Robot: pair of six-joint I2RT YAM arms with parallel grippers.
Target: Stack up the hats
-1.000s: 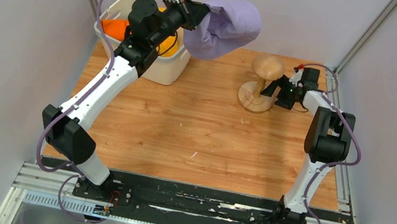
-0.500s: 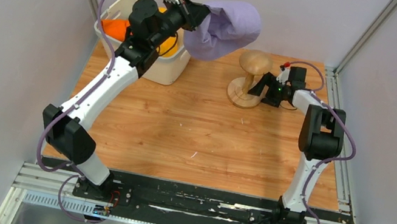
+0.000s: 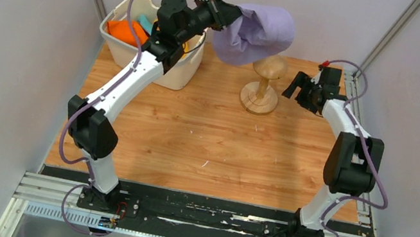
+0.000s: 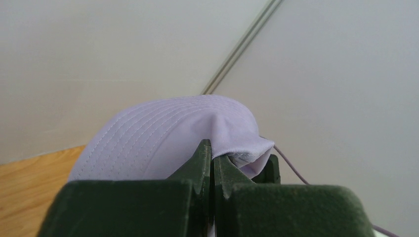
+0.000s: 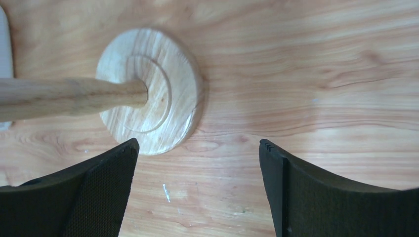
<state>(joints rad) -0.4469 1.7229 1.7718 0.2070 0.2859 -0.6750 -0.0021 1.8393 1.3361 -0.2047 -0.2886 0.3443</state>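
My left pincer (image 4: 212, 150) is pinched flat on the lavender hat (image 4: 163, 133), its two dark, matte fingers pressed together with a fold of the brim's edge caught between the tips. The hat is soft woven cloth with rows of stitching curving round the brim. It bulges out beyond my fingertips in a loose, rounded dome, hanging in the air well above the table (image 3: 191, 135).

My right pincer (image 5: 197, 148) stands wide with nothing in it. Its inner pads are black with a fine mesh texture. Ahead of it, just past the tip of one finger, lies the round base of the wooden stand (image 5: 163, 98), pale turned wood with ringed grain. Its smooth post runs off to that same side. The base and my finger are apart. The table under both is orange-brown board with flowing grain and a few white flecks.

Behind my left pincer, back along the arm, sits the white plastic basket (image 3: 179, 74) with the crumpled orange hat (image 3: 126, 31) and a bit of the teal hat (image 3: 145, 19) inside.

Compared with a second ago, my left pincer has carried the lavender hat sideways toward the stand, and from above the cloth now overlaps the stand's cap. The stand sits nearer the basket than before. My right pincer, which was close against it, has drawn back.
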